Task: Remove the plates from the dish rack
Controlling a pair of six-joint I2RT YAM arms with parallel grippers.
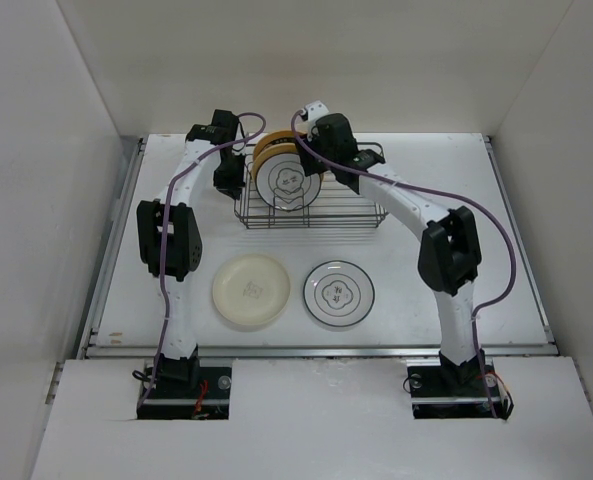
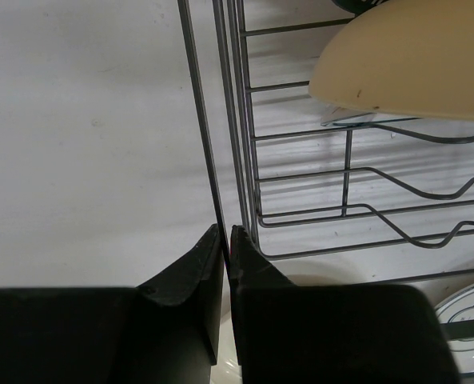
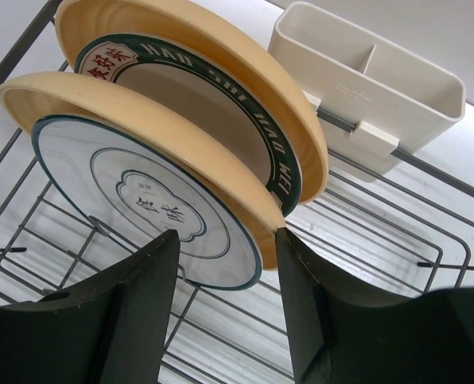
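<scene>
The dark wire dish rack [image 1: 311, 212] stands at the back middle of the table. Several plates stand upright in it. In the right wrist view the front one is white with a thin dark ring and centre motif [image 3: 133, 212]. Behind it are a yellow-orange plate [image 3: 153, 128], a white plate with a dark patterned rim band [image 3: 190, 96] and another yellow-orange plate [image 3: 221, 44]. My right gripper [image 3: 227, 240] is open, its fingers either side of the upper right rims of the two front plates. My left gripper [image 2: 225, 236] is shut on the rack's left rim wire [image 2: 203, 128].
A cream plate [image 1: 251, 290] and a white plate with a thin dark ring [image 1: 339, 293] lie flat on the table in front of the rack. A white two-part holder [image 3: 372, 80] is clipped to the rack's far side. White walls enclose the table.
</scene>
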